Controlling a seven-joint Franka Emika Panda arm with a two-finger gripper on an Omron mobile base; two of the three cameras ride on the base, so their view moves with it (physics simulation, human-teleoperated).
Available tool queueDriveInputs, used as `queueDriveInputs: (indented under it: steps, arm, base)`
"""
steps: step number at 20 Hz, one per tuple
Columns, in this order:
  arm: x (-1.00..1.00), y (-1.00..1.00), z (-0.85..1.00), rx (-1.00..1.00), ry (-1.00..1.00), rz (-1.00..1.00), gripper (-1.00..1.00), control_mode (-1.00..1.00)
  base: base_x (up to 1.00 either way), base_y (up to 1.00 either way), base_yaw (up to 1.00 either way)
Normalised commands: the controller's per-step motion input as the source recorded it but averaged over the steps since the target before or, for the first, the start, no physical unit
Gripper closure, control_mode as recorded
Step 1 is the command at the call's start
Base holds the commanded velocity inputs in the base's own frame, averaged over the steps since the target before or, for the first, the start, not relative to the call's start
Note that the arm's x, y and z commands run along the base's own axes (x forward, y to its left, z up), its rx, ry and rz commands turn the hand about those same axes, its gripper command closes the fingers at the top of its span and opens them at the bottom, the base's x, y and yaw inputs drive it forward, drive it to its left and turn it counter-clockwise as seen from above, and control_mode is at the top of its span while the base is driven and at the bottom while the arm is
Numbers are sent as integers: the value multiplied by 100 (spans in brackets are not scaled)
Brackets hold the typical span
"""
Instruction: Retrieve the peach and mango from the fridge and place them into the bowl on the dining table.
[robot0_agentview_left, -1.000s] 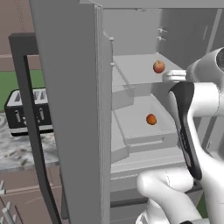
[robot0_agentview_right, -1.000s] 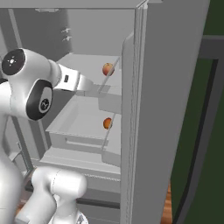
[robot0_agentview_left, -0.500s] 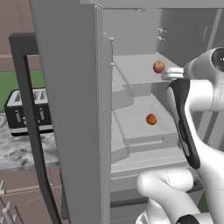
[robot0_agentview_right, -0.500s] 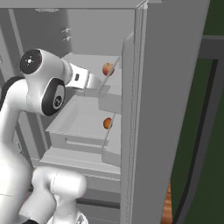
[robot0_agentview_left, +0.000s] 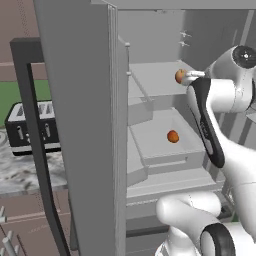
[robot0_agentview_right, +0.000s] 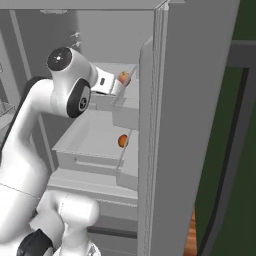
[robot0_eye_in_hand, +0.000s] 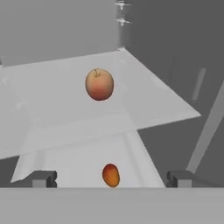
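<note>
Fridge status: the tall grey French-door fridge (robot0_agentview_left: 85, 125) stands with its doors swung open, one door slab filling the left half of the left base view and the other (robot0_agentview_right: 195, 125) the right half of the right base view. A long dark vertical handle (robot0_agentview_left: 35, 145) runs down the left door edge.

Upper shelf: a round pinkish-orange peach (robot0_eye_in_hand: 99, 84) with a short stem sits on the pale grey shelf (robot0_eye_in_hand: 57, 100), upper centre of the hand view. The same peach appears at upper right of the left base view (robot0_agentview_left: 180, 76) and upper centre of the right base view (robot0_agentview_right: 123, 77).

Lower shelf: a small oval orange-red mango (robot0_eye_in_hand: 111, 175) lies near bottom centre of the hand view, below and well apart from the peach — also mid-frame in both base views (robot0_agentview_left: 172, 136) (robot0_agentview_right: 122, 141).

Claw: the two-finger claw (robot0_eye_in_hand: 109, 178) stands wide apart and empty, one dark tip at lower left and one at lower right of the hand view, aimed into the fridge interior toward the peach without touching it.

Outside the fridge: a dark boxy toaster (robot0_agentview_left: 30, 131) rests on a grey-and-white marbled stone surface (robot0_agentview_left: 20, 170) at the left edge of the left base view.
</note>
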Motion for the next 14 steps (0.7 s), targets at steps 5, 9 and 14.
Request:
queueDriveInputs:
  steps: [5, 9, 14]
  arm:
    - [61, 0, -1, 0, 11, 0, -100, -100]
    - [52, 0, -6, 0, 3, 0, -100, -100]
    - [39, 0, -21, 0, 0, 0, -100, -100]
  base:
    - [0, 0, 0]
    - [0, 0, 0]
    - [0, 0, 0]
